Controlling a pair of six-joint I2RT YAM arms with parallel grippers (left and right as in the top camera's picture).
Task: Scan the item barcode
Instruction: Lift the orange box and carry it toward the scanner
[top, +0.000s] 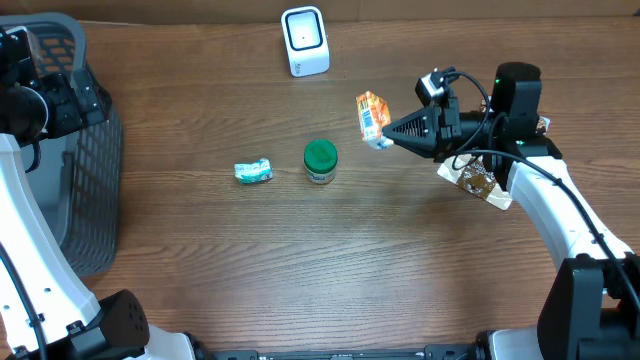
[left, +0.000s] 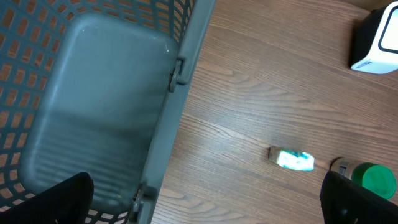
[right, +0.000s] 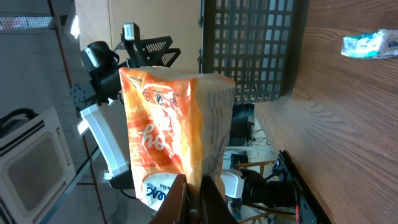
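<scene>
R gripper (top: 393, 137) pinching orange snack bag (top: 372, 117), aloft nr white scanner (top: 304, 40)

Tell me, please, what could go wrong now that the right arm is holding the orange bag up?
The right gripper pinches only one thin edge of the bag, so it may slip or swing. The bag's crinkled face may not sit squarely toward the scanner. The arm could also sweep the packet lying under it.

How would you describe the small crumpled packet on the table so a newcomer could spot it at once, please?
Seen from overhead, start at the grey basket on the left and move right. The packet lies first, just left of the green-lidded jar; it alone is crumpled, teal and white.
</scene>
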